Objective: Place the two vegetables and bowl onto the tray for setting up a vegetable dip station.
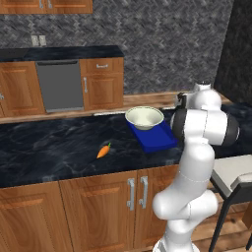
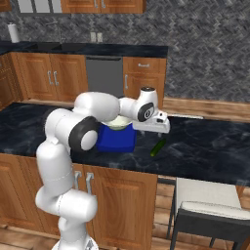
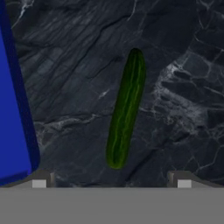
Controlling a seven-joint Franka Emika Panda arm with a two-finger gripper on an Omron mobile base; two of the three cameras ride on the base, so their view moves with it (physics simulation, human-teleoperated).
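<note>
Claw point(image 3: 111, 183) wide open, empty, above cucumber point(image 3: 125, 109); tray point(image 3: 13, 109) beside; carrot point(image 1: 103, 150) apart.

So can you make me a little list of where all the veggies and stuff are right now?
bowl: sits on the far part of the tray
tray: blue, on the dark counter
carrot: lying on the counter, left of the tray, apart from it
green vegetable: lying on the counter, right of the tray, not touching it
gripper: open, above the green vegetable, holding nothing
still off the tray: both vegetables
</note>
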